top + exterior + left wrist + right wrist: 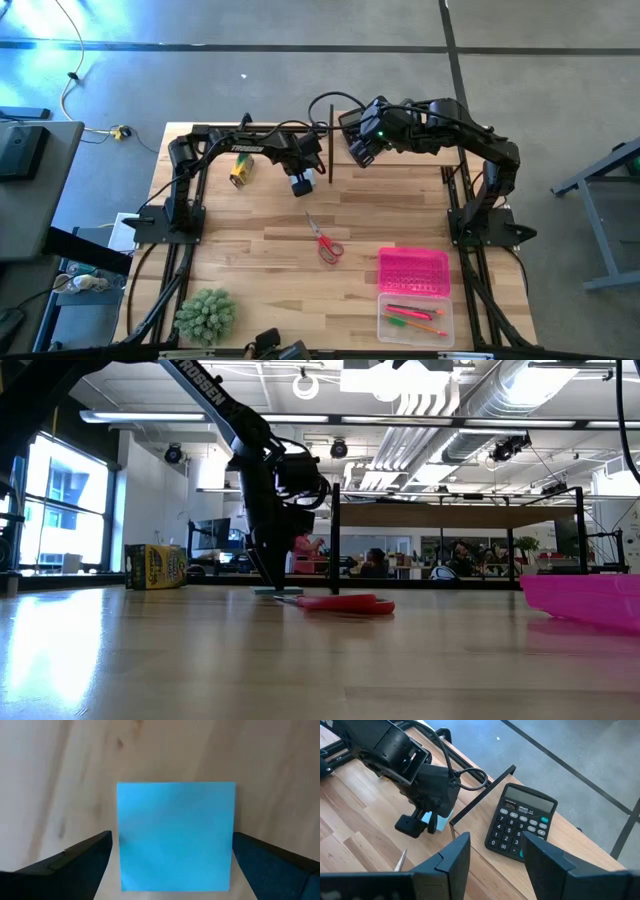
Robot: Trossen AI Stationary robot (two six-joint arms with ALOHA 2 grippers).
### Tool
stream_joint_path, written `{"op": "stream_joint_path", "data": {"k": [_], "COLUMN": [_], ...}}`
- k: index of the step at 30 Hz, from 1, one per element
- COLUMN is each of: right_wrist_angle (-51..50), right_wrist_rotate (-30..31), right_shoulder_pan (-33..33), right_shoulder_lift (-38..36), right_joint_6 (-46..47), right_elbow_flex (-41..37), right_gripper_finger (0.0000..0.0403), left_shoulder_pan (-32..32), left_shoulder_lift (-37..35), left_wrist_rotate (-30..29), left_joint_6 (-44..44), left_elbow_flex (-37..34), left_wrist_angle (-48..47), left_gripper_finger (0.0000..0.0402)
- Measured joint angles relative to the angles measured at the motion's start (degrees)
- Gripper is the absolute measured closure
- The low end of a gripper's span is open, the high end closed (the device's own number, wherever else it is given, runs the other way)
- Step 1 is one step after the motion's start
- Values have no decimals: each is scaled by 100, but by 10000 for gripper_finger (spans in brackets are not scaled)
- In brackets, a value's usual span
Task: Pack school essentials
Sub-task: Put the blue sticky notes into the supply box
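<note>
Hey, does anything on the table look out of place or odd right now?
Nothing looks damaged or spilled. The scissors lie loose mid-table, outside the clear box that already holds pens, and the left gripper stands open around the blue notepad.

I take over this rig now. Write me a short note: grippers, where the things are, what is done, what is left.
Left gripper: open, fingers either side of the blue notepad, not closed on it.
Right gripper: open, empty, above the black calculator.
Done: pens and pencils lie in the clear box.
Left: notepad, red scissors, crayon box. Pink lid lies beside the clear box.
</note>
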Motion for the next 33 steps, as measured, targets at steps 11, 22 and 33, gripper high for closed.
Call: {"op": "stream_joint_path", "data": {"k": [11, 22, 33], "right_wrist_angle": [17, 20, 22], "right_wrist_rotate": [1, 2, 2], "right_shoulder_pan": [1, 1, 1], "right_shoulder_lift": [0, 0, 0], "right_joint_6": [0, 1, 1], "right_elbow_flex": [0, 0, 0], "right_gripper_finger": [237, 237, 237], "left_shoulder_pan": [-2, -11, -304], "left_shoulder_lift": [173, 191, -118], "left_wrist_rotate": [115, 286, 540], "left_joint_6": [-10, -338, -396], "left_elbow_flex": [24, 20, -28], "left_wrist_angle": [-48, -189, -710], "left_gripper_finger": [16, 111, 135]}}
